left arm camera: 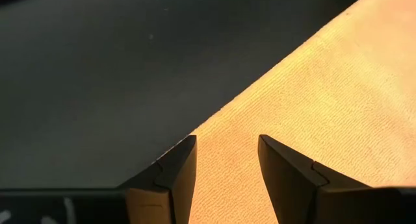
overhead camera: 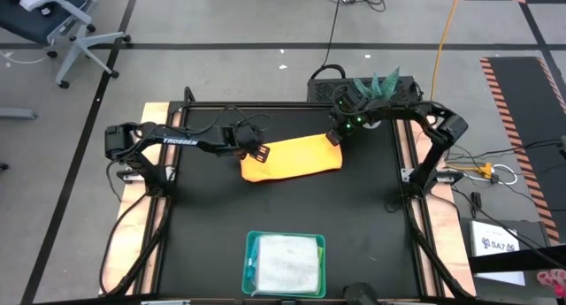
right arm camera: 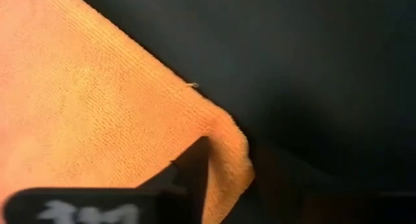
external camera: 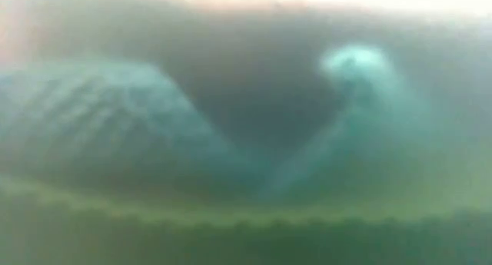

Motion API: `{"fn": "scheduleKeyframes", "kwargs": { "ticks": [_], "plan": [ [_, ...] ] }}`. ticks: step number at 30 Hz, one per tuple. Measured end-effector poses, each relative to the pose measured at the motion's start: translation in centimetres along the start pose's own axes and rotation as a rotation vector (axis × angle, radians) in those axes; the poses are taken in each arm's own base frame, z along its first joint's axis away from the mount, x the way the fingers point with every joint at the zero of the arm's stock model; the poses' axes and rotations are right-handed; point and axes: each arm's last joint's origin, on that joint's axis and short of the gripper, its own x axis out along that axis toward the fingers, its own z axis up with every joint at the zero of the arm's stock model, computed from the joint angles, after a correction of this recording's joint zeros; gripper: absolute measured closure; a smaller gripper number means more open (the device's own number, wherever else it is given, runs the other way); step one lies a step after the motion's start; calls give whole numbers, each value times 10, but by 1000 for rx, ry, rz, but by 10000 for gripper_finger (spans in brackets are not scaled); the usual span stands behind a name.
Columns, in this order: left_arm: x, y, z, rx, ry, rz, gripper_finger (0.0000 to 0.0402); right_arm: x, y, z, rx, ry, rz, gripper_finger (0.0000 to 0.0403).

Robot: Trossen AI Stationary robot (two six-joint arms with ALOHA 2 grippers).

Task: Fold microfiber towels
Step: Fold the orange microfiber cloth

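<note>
Nearest the low camera, blurred turquoise cloth (external camera: 115, 127) pressed against the lens, with a lime green fabric band (external camera: 246, 226) under it; likely towels, too blurred to be sure.

The yellow-orange microfiber towel (overhead camera: 296, 158) lay folded into a wide strip on the black table top (overhead camera: 371, 217), toward the far edge, about midway between the sides. The left claw (overhead camera: 257, 152) sat at its left end, fingers apart over the cloth's edge, nothing pinched. The right claw (overhead camera: 334, 137) was at the far right corner of the towel; in the right wrist view that corner (right arm camera: 227, 152) draped over one dark finger, whether it was clamped I could not tell.

Handling, as a judgement: light, limp, non-fragile, grippy pile; it should sag and drag, so pinch corners or the hemmed edge, both ends together.

A pale grey-white folded towel (overhead camera: 287, 265) sat in the teal rectangular plastic tray (overhead camera: 250, 268) at the near edge, centre. A turquoise plant-like thing with pointed leaves stood just past the far edge, toward the right.

Table matte, dark, wood-trimmed sides. Room: grey floor, taped lines, cables, an office chair (overhead camera: 62, 18).
</note>
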Motion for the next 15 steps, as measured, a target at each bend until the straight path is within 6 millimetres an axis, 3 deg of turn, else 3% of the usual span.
{"fn": "scheduleKeyframes", "kwargs": {
  "ticks": [6, 15],
  "plan": [
    [0, 0, 0, -9, 0, 0, 236, -12, 6, -3, 2, 0, 26, 389],
    [-2, -3, -5, 33, 14, 0, 236, -43, 13, -3, -36, -58, -34, 400]
  ]
}}
